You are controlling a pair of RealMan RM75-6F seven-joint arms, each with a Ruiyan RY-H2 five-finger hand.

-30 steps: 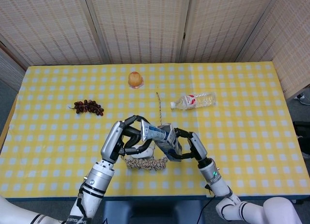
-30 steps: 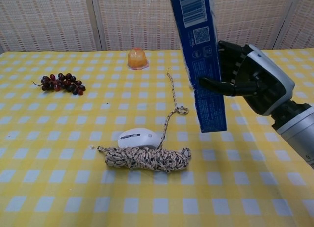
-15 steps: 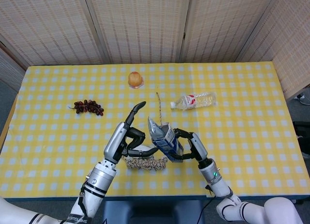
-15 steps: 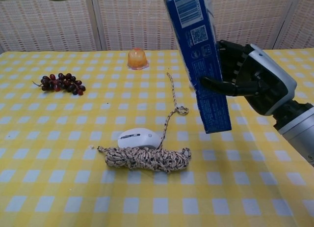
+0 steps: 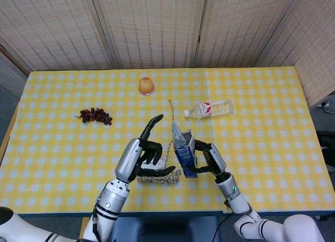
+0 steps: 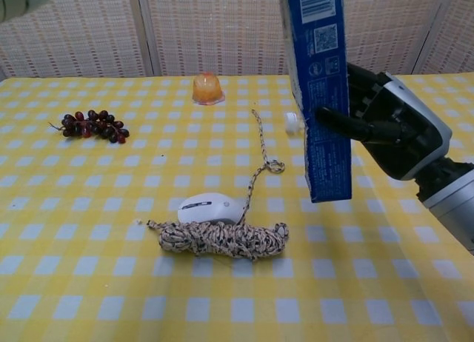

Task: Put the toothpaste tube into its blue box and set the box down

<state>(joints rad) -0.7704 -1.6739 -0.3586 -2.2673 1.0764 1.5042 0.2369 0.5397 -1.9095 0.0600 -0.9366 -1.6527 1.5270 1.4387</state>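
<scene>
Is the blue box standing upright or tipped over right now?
Upright: the blue box is held off the table, long side vertical, by the right robot hand.

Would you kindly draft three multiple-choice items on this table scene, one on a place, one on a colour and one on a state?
1. Where does the white computer mouse lie?
A. beside the grapes
B. just behind the coiled rope
C. under the water bottle

2. What colour is the box in the right hand?
A. blue
B. red
C. green

3. What is the state of the left hand?
A. gripping the box
B. holding the rope
C. open, holding nothing

Answers:
1. B, since the chest view shows the mouse against the far side of the rope bundle.
2. A, since its printed faces are dark blue in both views.
3. C, since in the head view its fingers are spread apart beside the box, with nothing in them.
</scene>
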